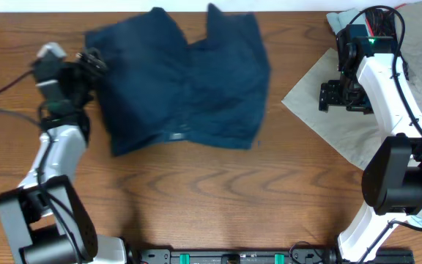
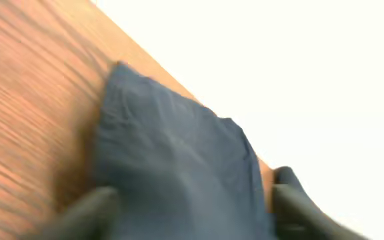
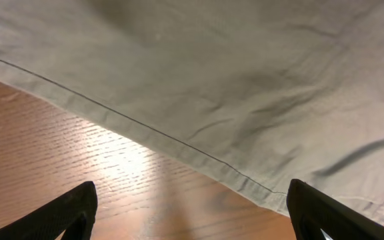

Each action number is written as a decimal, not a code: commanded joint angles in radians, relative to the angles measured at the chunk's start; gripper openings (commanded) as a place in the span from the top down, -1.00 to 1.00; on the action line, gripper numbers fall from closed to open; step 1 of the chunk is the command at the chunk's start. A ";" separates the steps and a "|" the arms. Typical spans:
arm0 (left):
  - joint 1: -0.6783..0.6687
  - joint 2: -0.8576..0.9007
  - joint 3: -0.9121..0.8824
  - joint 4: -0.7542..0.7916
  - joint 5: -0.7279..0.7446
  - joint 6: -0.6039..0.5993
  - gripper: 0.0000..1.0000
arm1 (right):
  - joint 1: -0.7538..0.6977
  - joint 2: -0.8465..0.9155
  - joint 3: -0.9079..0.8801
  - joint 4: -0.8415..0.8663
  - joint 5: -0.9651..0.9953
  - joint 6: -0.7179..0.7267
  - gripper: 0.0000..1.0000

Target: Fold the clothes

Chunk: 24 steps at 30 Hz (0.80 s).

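Observation:
The dark navy shorts (image 1: 185, 84) lie spread out at the back middle of the wooden table, with both legs pointing to the far edge. My left gripper (image 1: 90, 62) is at their left edge. In the blurred left wrist view its fingers (image 2: 192, 220) are wide open, with the shorts' cloth (image 2: 172, 153) lying between them. My right gripper (image 1: 343, 95) is open and empty at the right. It hovers over the edge of the khaki garment (image 3: 245, 80).
The large khaki-beige garment (image 1: 321, 103) covers the right side of the table under the right arm. A light blue cloth (image 1: 337, 18) peeks out at the back right. The table's far edge (image 2: 179, 87) runs right behind the shorts.

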 commanded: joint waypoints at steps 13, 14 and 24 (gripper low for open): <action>-0.259 0.014 -0.052 -0.770 0.248 -0.085 -0.96 | -0.008 -0.006 -0.005 0.059 -0.027 -0.004 -0.84; -0.285 0.014 -0.060 -0.772 0.228 -0.094 -0.96 | -0.008 -0.006 -0.005 0.063 -0.027 -0.004 -0.85; -0.441 0.014 -0.108 -0.773 -0.040 -0.293 -0.96 | -0.008 -0.006 -0.005 0.063 -0.027 -0.004 -0.85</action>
